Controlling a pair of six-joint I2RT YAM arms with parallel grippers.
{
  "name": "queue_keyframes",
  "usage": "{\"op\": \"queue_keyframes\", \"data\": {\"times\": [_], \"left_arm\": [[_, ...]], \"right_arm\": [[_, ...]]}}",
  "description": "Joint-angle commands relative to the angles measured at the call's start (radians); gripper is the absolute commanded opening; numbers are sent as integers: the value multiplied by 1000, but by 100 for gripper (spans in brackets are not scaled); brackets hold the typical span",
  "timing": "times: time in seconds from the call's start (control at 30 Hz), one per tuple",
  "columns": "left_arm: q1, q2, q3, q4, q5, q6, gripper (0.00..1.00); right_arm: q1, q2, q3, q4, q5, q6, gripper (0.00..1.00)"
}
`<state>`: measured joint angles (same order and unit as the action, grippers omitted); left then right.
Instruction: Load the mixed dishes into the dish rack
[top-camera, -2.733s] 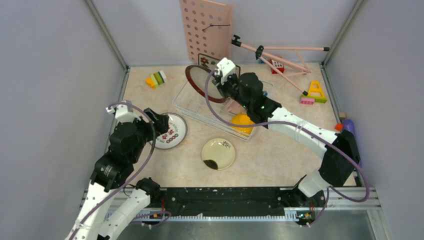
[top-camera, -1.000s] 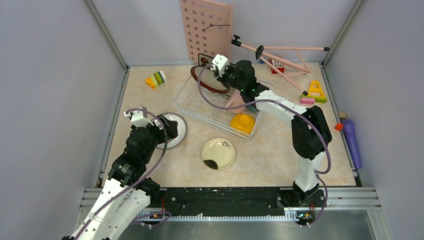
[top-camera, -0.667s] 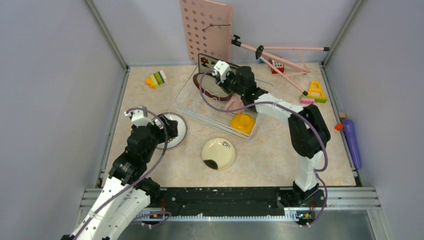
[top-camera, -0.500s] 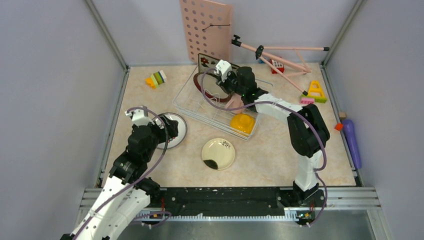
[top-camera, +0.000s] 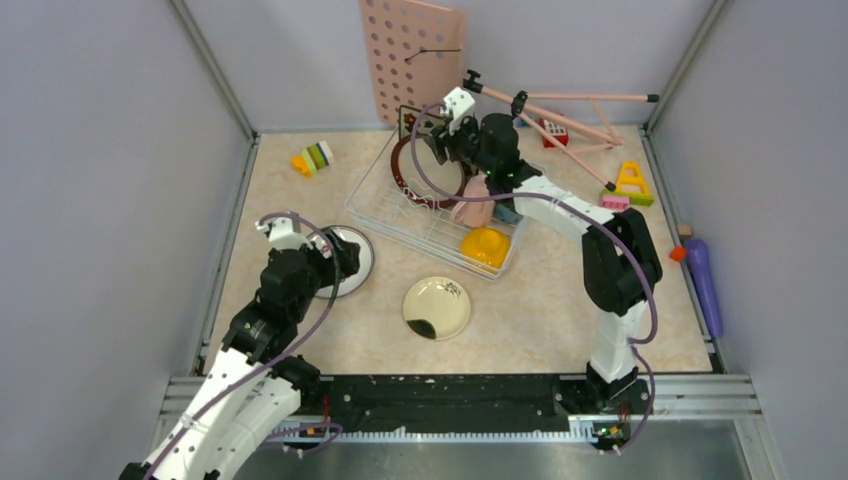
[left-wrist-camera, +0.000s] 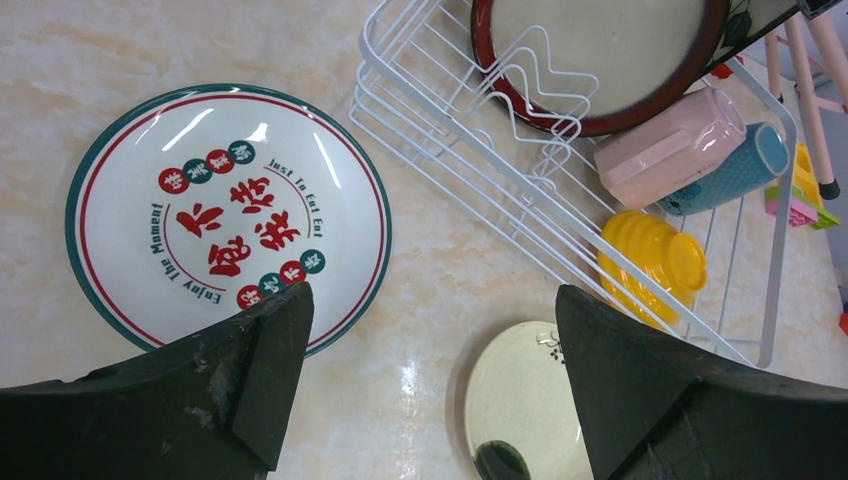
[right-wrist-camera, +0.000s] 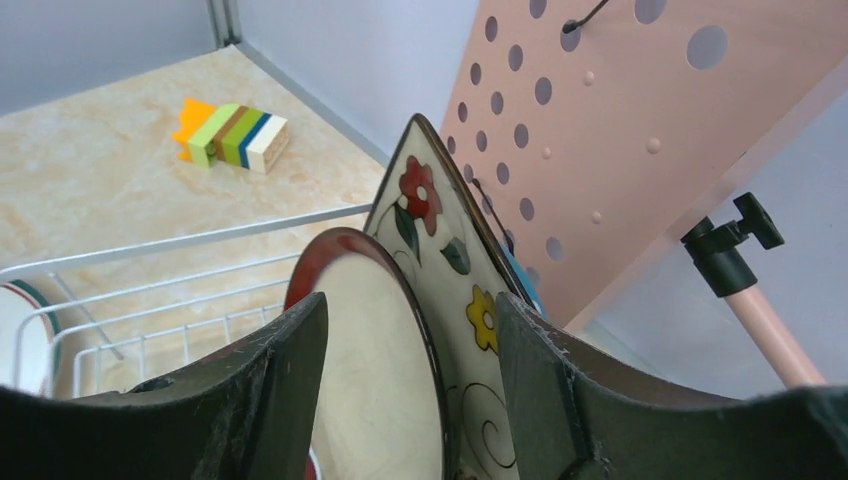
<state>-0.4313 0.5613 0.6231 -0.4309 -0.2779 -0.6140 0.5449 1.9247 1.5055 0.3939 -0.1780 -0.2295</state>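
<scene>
Over the dish rack (left-wrist-camera: 470, 195), right hand (right-wrist-camera: 410, 310) stands parted astride red-rimmed plate (right-wrist-camera: 370, 350); left hand (left-wrist-camera: 432, 295) gapes empty

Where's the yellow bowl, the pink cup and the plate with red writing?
yellow bowl (left-wrist-camera: 652, 265), left wrist view, middle of the bowl.
pink cup (left-wrist-camera: 668, 148), left wrist view, middle of its side.
plate with red writing (left-wrist-camera: 228, 215), left wrist view, centre, among the writing.

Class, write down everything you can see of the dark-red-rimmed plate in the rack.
The dark-red-rimmed plate is round, with a plain cream centre and a glossy, ceramic-looking finish. It stands on edge among the prongs at the far end of the dish rack, close in front of the square flowered plate. The right gripper straddles its upper rim with jaws apart, not clamping it.
</scene>
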Motion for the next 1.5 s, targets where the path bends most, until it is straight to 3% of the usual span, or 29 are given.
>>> {"op": "queue_keyframes", "data": {"times": [0.0,0.2,0.27,0.37,0.53,0.7,0.87,1.03,1.3,1.4,1.47], "left_arm": [[5,19,-27,59,31,-20,96],[5,123,-71,76,25,-135,93],[6,161,-81,78,22,-203,94],[17,223,-71,35,-9,-304,94],[134,329,-52,-68,72,-446,90],[317,299,-202,71,317,-498,92],[470,196,-296,80,365,-517,91],[563,203,-351,100,433,-551,88],[638,302,-458,338,489,-635,64],[640,305,-482,356,457,-670,50],[641,276,-508,379,444,-690,34]], "right_arm": [[-7,-132,41,-22,-60,75,61],[9,-263,2,-151,-6,334,61],[34,-311,-39,-213,41,453,68],[99,-388,-129,-252,101,564,69],[169,-482,-225,-273,189,689,71],[173,-587,-415,-121,123,724,71],[173,-652,-463,-159,150,698,72],[173,-685,-495,-155,158,691,73],[173,-726,-528,-132,144,689,73],[173,-746,-531,-129,139,688,73],[173,-758,-531,-131,139,686,73]]}}
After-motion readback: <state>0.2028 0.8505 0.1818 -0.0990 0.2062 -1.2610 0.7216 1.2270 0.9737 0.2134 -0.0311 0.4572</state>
